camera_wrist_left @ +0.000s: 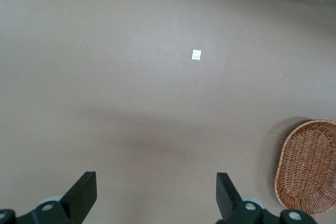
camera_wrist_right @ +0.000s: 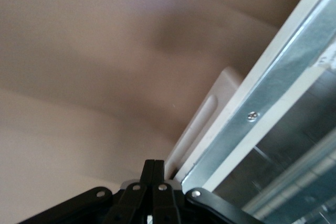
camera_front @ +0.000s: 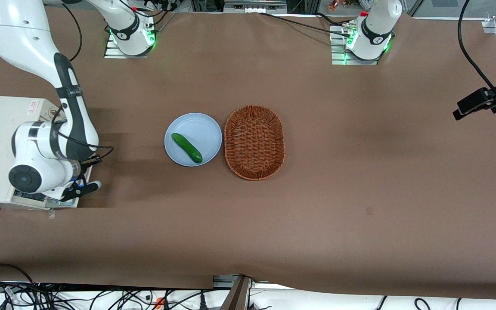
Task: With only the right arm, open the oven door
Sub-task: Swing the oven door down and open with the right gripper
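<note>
Plate [camera_front: 175, 151]: I see a cucumber [camera_front: 186, 147] on it.
Basket [camera_front: 254, 142]: beside plate.
Gripper [camera_front: 75, 188]: fingers pressed together at the oven door [camera_wrist_right: 273, 108].

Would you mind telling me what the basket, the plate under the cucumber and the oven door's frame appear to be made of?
The basket looks like woven wicker, brown and matte, with its weave visible. The plate seems to be smooth pale-blue plastic or glazed ceramic; the look leaves it open. The oven door has a bright metal frame, apparently brushed steel or aluminium, fixed with a screw. The gripper sits at its edge, fingers shut together.
</note>
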You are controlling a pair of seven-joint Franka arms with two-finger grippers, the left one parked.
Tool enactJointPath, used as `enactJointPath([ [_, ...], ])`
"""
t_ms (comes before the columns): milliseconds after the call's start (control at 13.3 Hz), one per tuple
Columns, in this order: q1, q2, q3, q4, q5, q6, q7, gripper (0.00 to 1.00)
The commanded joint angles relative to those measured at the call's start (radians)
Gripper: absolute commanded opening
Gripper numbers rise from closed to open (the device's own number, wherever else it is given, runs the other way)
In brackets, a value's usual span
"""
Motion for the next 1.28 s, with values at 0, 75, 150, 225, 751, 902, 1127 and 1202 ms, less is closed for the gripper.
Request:
enactJointPath([
  [0,-0.045,0.083,-0.072,0.007,-0.096,0.099,-0.049,0.0],
  [75,-0.047,0.086,-0.072,0.007,-0.081,0.099,-0.049,0.0],
  [150,-0.047,0.092,-0.072,0.007,-0.057,0.099,-0.049,0.0],
  [225,-0.047,0.097,-0.072,0.007,-0.043,0.099,-0.047,0.0],
  [751,-0.037,0.112,-0.072,0.007,0.111,0.098,0.127,0.0],
  [902,-0.028,0.112,-0.069,0.007,0.131,0.096,0.201,0.0],
  [1127,0.001,0.111,-0.069,0.009,0.149,0.09,0.287,0.0],
  [1202,0.012,0.111,-0.069,0.01,0.151,0.087,0.309,0.0],
])
